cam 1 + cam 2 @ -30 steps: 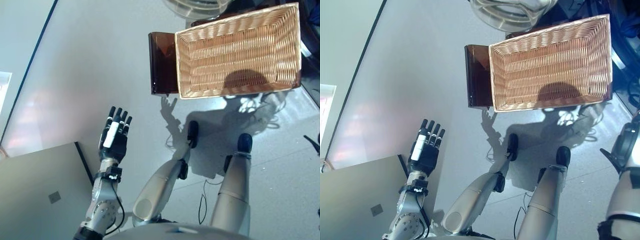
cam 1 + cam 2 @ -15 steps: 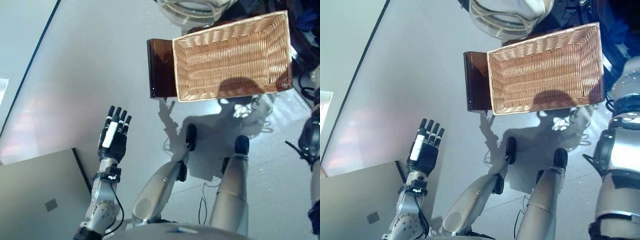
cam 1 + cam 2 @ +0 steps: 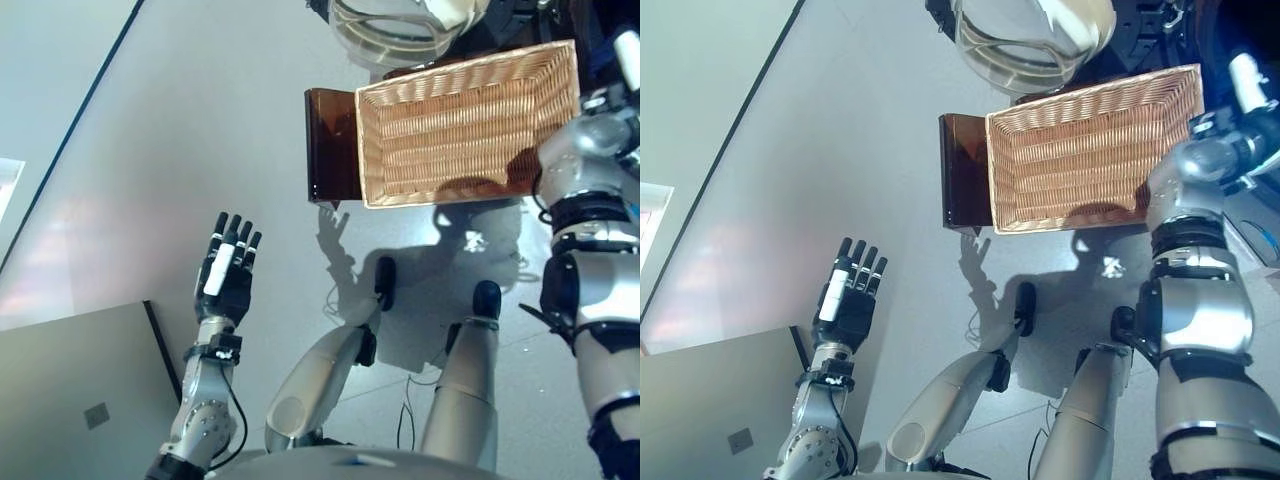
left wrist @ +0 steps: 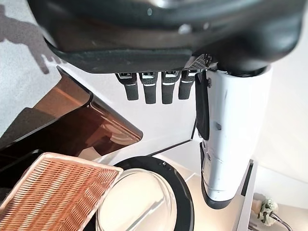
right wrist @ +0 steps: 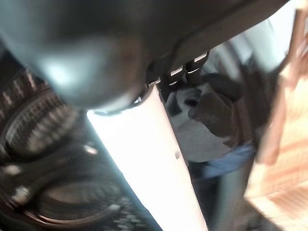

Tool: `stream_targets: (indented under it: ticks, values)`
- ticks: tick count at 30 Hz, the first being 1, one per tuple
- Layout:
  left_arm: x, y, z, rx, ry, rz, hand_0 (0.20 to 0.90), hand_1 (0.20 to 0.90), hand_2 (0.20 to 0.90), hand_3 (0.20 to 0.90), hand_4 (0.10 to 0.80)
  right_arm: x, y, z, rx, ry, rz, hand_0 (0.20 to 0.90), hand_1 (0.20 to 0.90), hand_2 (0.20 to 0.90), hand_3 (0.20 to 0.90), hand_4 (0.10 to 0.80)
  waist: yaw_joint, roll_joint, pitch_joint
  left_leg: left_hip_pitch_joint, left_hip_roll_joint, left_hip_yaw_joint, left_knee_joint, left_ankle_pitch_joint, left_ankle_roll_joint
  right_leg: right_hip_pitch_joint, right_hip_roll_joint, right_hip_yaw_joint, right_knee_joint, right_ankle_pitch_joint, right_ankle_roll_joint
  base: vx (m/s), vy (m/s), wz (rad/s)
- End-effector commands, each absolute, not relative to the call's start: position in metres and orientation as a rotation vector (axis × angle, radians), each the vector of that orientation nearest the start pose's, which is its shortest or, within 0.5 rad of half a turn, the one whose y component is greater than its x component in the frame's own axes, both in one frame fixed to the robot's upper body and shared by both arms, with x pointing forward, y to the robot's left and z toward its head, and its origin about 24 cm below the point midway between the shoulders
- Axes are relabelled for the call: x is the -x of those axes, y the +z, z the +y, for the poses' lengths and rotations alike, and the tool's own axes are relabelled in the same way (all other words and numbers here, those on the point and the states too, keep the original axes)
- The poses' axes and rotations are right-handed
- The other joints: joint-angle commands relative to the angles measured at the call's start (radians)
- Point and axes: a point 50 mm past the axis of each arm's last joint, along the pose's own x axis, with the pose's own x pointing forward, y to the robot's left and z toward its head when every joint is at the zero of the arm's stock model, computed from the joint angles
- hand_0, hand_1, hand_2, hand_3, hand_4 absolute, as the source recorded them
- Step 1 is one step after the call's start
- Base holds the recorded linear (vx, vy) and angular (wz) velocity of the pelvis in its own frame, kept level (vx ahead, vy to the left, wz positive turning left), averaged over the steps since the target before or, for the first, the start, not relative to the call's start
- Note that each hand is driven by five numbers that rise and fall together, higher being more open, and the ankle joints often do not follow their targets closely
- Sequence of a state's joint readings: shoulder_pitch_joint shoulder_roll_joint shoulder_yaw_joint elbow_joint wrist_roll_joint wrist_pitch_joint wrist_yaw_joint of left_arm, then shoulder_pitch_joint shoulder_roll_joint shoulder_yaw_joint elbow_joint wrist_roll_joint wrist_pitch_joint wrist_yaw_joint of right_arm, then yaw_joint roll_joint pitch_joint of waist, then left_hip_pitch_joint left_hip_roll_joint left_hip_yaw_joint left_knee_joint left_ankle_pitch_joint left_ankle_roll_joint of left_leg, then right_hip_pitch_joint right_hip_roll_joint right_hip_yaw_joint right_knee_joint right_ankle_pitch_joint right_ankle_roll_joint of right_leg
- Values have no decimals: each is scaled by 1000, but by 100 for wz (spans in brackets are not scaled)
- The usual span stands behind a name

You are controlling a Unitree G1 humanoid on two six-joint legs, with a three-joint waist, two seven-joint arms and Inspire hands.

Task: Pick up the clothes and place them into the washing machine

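Observation:
The wicker basket (image 3: pixel 465 125) holds nothing and rests on a brown see-through stand (image 3: pixel 330 145). Behind it is the washing machine's round glass door (image 3: pixel 1025 35). My right arm reaches up past the basket's right end, and the right hand (image 3: pixel 1243 80) shows only by its white thumb. In the right wrist view the right hand (image 5: pixel 144 159) has a straight thumb and straight fingers. Bunched grey, brown and blue clothes (image 5: pixel 202 118) lie just past the fingers, blurred, beside a dark ribbed ring (image 5: pixel 33 125). My left hand (image 3: pixel 228 272) hangs open over the floor, holding nothing.
A grey flat-topped box (image 3: pixel 80 400) fills the lower left corner beside my left arm. A dark line (image 3: pixel 70 120) crosses the pale floor at the upper left. The left wrist view shows the basket (image 4: pixel 53 192) and the glass door (image 4: pixel 139 197).
The camera has shifted a little. My right arm has come in from the right edge and risen beside the basket's right end. The left hand has not moved.

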State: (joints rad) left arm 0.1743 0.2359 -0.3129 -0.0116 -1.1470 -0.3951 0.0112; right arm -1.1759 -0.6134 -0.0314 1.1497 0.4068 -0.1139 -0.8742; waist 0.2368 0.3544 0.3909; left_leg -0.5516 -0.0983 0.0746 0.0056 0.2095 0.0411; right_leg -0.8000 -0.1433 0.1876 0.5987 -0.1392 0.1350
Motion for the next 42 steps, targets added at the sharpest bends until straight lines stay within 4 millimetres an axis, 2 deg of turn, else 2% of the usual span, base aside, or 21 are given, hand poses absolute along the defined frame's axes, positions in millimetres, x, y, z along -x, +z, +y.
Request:
stream_targets:
  ticks: [1, 2, 4, 7, 16, 18, 20, 22, 23, 24, 25, 26, 29, 30, 31, 33, 34, 36, 41, 42]
  values:
    - [-209, 36, 194, 828, 134, -190, 900, 900, 900, 900, 800, -372, 233, -315, 111, -1158, -272, 900, 900, 900, 900, 800, 49, -8, -78, -37, -39, 59, 106, -118, -55, 102, 34, -1, -146, 20, -73, 0, 0, 0]
    - [-209, 36, 194, 823, 135, -190, 900, 900, 900, 900, 800, -374, 226, -311, 157, -1147, -250, 900, 900, 900, 900, 800, 48, -12, -78, -31, -40, 58, 109, -123, -54, 109, 32, -2, -144, 13, -73, 0, 0, 0]
    - [-209, 36, 194, 824, 136, -191, 900, 900, 900, 900, 800, -374, 226, -311, 158, -1146, -251, 900, 900, 900, 900, 800, 52, -10, -80, -35, -35, 60, 108, -119, -54, 105, 36, 0, -149, 23, -74, -9, 0, -2]
    - [-209, 33, 193, 818, 149, -183, 900, 900, 900, 900, 800, -377, 202, -301, 237, -1135, -185, 900, 900, 900, 900, 800, 50, -20, -83, -24, -36, 59, 117, -129, -50, 124, 34, -2, -150, 16, -74, 7, 0, -3]
    - [-209, 23, 195, 764, 178, -151, 900, 900, 900, 900, 800, -370, 150, -289, 521, -1134, -51, 900, 900, 900, 900, 800, 60, -31, -112, 13, -28, 50, 125, -139, -43, 175, 34, -7, -163, 23, -74, 4, 0, -2]
    - [-208, 16, 199, 747, 204, -133, 900, 900, 900, 900, 800, -363, 127, -289, 646, -1113, 2, 900, 900, 900, 900, 800, 60, -37, -121, 36, -27, 40, 128, -140, -42, 203, 31, -17, -161, 19, -74, 0, 0, 0]
    - [-207, 12, 201, 731, 217, -117, 900, 900, 900, 900, 800, -361, 120, -287, 649, -1100, 11, 900, 900, 900, 900, 800, 59, -42, -126, 44, -23, 38, 128, -141, -42, 213, 32, -21, -163, 20, -74, 9, -21, -1]
    - [-207, 3, 207, 690, 257, -87, 900, 900, 900, 900, 800, -353, 88, -277, 653, -1031, 90, 900, 900, 900, 900, 800, 55, -65, -130, 80, -12, 26, 128, -144, -42, 260, 34, -39, -165, 12, -75, 41, -99, -2]
    - [-207, 3, 207, 690, 257, -86, 900, 900, 900, 900, 800, -353, 88, -277, 652, -1031, 91, 900, 900, 900, 900, 800, 55, -64, -129, 82, -11, 25, 128, -144, -43, 263, 35, -40, -168, 13, -75, 56, -104, 6]
    - [-206, -3, 210, 665, 277, -63, 900, 900, 900, 900, 800, -348, 73, -275, 652, -1001, 124, 900, 900, 900, 900, 800, 47, -75, -127, 101, -11, 20, 130, -149, -44, 289, 33, -50, -168, 4, -75, 46, -115, 7]
    - [-204, -10, 213, 637, 304, -31, 900, 900, 900, 900, 800, -337, 50, -271, 664, -956, 176, 900, 900, 900, 900, 800, 47, -91, -132, 124, 0, 12, 126, -148, -45, 318, 38, -62, -178, 9, -75, 47, -115, 3]
    - [-204, -10, 213, 637, 304, -31, 900, 900, 900, 900, 800, -337, 50, -271, 664, -955, 177, 900, 900, 900, 900, 800, 45, -89, -130, 128, 0, 11, 125, -148, -45, 322, 38, -64, -180, 9, -75, 50, -119, 14]
    - [-199, -23, 223, 576, 363, 19, 900, 900, 900, 900, 800, -316, 10, -255, 677, -830, 249, 900, 900, 900, 900, 800, 25, -119, -127, 188, 16, -6, 115, -149, -53, 395, 40, -96, -211, 5, -73, 42, -103, 12]
    - [-199, -23, 223, 576, 363, 19, 900, 900, 900, 900, 800, -316, 10, -255, 677, -830, 249, 900, 900, 900, 900, 800, 25, -119, -127, 188, 16, -6, 115, -149, -53, 395, 40, -96, -211, 5, -73, 64, -118, 2]
    - [-196, -34, 226, 540, 389, 67, 900, 900, 900, 900, 800, -302, -8, -255, 680, -808, 302, 900, 900, 900, 900, 800, 17, -135, -133, 220, 25, -14, 108, -150, -57, 433, 40, -113, -229, 1, -72, 74, -110, 4]
    - [-190, -46, 232, 493, 443, 122, 900, 900, 900, 900, 800, -281, -31, -249, 678, -772, 352, 900, 900, 900, 900, 800, -2, -169, -147, 265, 36, -23, 102, -154, -64, 489, 44, -138, -254, -1, -69, 115, -143, 16]
    - [-190, -46, 232, 492, 444, 123, 900, 900, 900, 900, 800, -281, -31, -249, 678, -771, 352, 900, 900, 900, 900, 800, -4, -168, -145, 268, 36, -24, 101, -154, -64, 493, 43, -140, -256, -1, -69, 91, -97, 18]
    - [-182, -60, 236, 453, 483, 191, 900, 900, 900, 900, 800, -265, -48, -245, 640, -760, 411, 900, 900, 900, 900, 800, -16, -196, -162, 312, 47, -33, 93, -159, -67, 547, 47, -164, -276, -4, -67, 92, -97, -1]
    - [-174, -70, 240, 410, 516, 252, 900, 900, 900, 900, 800, -252, -59, -242, 580, -755, 442, 900, 900, 900, 900, 800, -36, -225, -185, 365, 55, -38, 86, -168, -67, 611, 49, -191, -295, -11, -66, 90, -84, 8]
    - [-168, -77, 243, 384, 549, 291, 900, 900, 900, 900, 800, -251, -59, -239, 528, -741, 425, 900, 900, 900, 900, 800, -47, -238, -196, 387, 60, -38, 85, -173, -67, 633, 49, -198, -299, -13, -65, 69, -55, 17]
